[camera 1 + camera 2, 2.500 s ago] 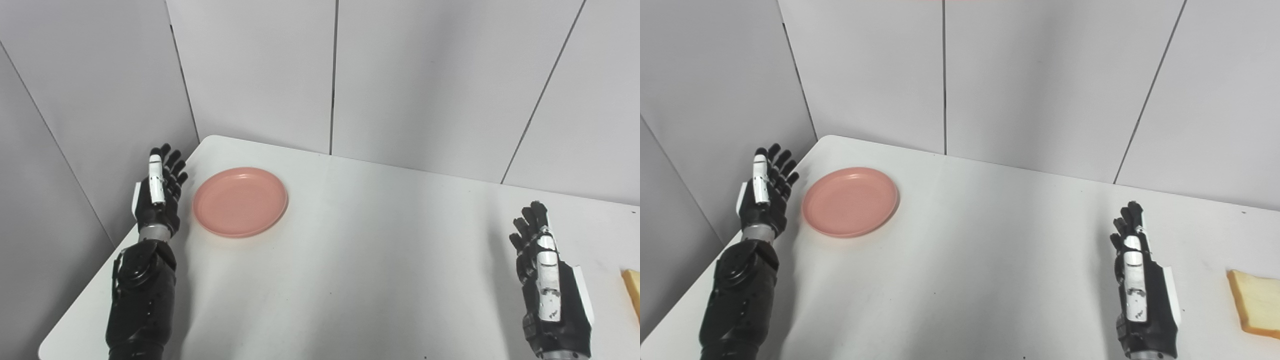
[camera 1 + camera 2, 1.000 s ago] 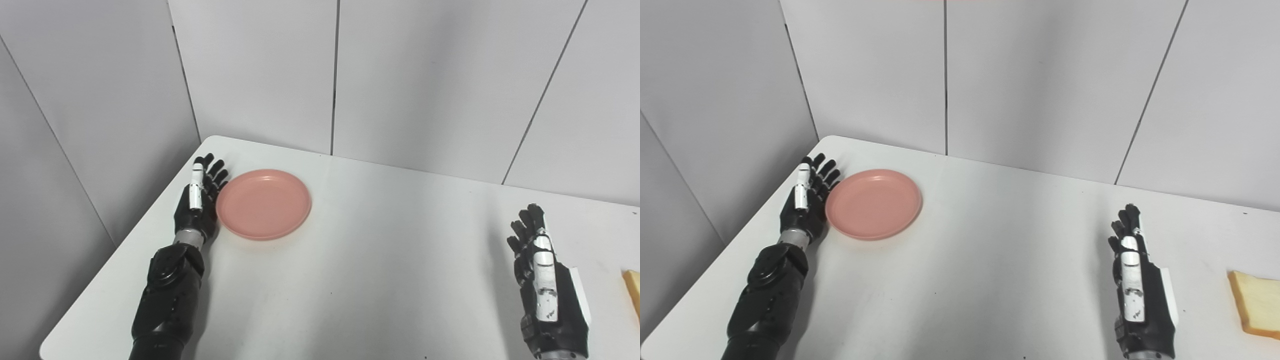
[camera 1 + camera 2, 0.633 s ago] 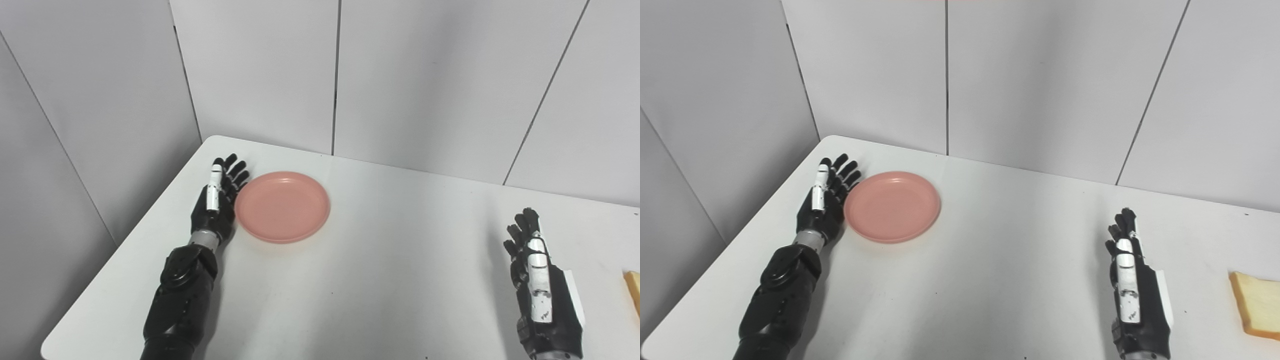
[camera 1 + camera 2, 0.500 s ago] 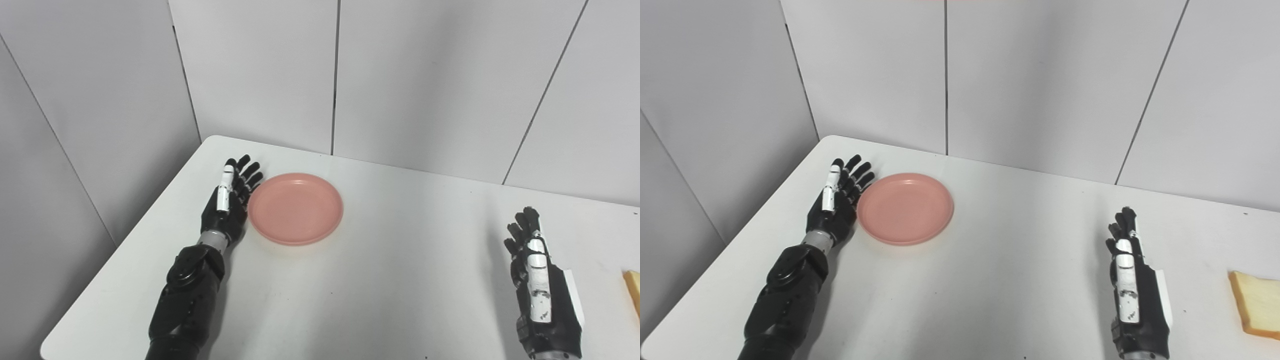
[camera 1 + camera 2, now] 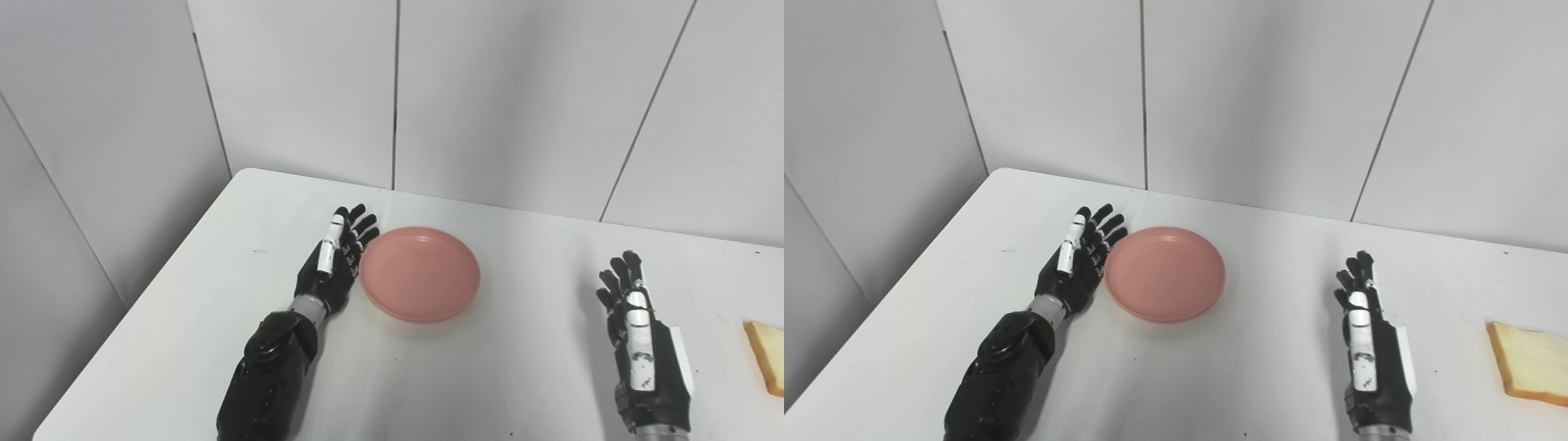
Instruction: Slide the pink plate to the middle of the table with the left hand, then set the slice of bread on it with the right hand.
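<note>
The left robot hand [image 5: 334,263], fingers spread and holding nothing, presses edge-on against the pink plate [image 5: 420,273] on the tabletop [image 5: 502,380].

White table [image 5: 429,380] with rounded corner at 10 o'clock. Pale grey wall panels [image 5: 508,98] behind, dark vertical seams from 12 to 2 o'clock. Even, soft light.

white table [image 5: 502,380] | grey panelled wall [image 5: 502,98] behind | dark vertical seams

Bright, even light; sharp focus
</note>
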{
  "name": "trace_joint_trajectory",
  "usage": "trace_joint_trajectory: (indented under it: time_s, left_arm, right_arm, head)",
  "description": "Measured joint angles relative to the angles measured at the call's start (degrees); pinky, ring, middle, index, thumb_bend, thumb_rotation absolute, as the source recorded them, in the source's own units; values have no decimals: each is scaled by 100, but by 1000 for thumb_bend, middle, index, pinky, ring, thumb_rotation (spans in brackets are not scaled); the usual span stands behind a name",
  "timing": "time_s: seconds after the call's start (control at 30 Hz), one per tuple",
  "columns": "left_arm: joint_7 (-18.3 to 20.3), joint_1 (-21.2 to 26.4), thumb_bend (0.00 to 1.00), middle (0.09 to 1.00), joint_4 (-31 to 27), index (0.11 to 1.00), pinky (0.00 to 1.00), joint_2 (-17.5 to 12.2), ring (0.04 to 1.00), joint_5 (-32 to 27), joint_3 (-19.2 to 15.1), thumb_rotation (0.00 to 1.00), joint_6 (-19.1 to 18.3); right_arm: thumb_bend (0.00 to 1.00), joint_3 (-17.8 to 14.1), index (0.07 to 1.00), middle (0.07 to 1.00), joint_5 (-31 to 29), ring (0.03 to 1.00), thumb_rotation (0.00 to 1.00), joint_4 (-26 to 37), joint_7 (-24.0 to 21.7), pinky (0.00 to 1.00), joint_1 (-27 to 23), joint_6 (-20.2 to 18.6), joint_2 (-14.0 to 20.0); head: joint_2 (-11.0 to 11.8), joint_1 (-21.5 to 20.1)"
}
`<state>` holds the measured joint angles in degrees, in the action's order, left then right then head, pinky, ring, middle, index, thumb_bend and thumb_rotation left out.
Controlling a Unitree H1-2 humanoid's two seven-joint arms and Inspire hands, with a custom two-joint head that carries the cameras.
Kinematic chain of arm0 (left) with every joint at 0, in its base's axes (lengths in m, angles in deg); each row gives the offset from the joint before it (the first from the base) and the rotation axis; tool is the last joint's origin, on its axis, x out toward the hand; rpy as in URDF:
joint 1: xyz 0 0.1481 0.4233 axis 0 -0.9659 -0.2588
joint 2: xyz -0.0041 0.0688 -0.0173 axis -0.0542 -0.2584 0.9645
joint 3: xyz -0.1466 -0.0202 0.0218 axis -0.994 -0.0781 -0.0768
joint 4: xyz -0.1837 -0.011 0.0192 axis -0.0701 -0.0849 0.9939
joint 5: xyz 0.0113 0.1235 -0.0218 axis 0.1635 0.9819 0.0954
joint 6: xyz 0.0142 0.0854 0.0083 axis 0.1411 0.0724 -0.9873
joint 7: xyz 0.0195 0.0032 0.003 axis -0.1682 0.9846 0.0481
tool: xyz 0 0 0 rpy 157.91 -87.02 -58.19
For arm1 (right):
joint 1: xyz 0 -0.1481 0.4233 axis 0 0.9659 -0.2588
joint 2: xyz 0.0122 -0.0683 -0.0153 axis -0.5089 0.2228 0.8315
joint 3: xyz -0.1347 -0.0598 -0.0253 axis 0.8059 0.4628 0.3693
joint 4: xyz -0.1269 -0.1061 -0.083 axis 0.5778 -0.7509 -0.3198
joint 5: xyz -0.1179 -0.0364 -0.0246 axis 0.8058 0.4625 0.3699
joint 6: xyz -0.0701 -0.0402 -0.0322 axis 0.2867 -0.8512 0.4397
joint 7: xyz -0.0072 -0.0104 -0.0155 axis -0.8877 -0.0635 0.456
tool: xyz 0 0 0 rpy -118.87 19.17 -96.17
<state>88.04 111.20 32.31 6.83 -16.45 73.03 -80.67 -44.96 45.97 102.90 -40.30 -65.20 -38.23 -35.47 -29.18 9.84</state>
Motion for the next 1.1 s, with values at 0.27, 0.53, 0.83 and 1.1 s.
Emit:
trace_joint_trajectory:
  time_s: [0.27, 0.53, 0.83, 1.1]
  left_arm:
    - [122, -62, 452, 947, -119, 940, 964, 242, 949, 62, 279, 1000, -45]
    - [339, -117, 469, 954, -150, 950, 959, 397, 955, 182, 594, 1000, -32]
    - [390, -245, 456, 953, -281, 946, 964, 408, 961, 476, 912, 1000, 40]
    - [398, -307, 458, 948, -281, 948, 964, 453, 955, 601, 923, 1000, 194]
  right_arm:
    - [378, 92, 973, 953, 315, 939, 1000, -33, 114, 930, 51, 32, -145]
    - [396, 161, 968, 951, 575, 943, 1000, -32, 234, 930, 82, 32, -260]
    - [384, 257, 969, 964, 692, 945, 1000, -33, 277, 924, 87, 32, -414]
    - [386, 275, 960, 949, 889, 927, 1000, -35, 292, 899, 87, 32, -422]
  head:
    - [-70, -501]
    - [-114, -826]
    - [-149, -1081]
    - [-123, -1213]
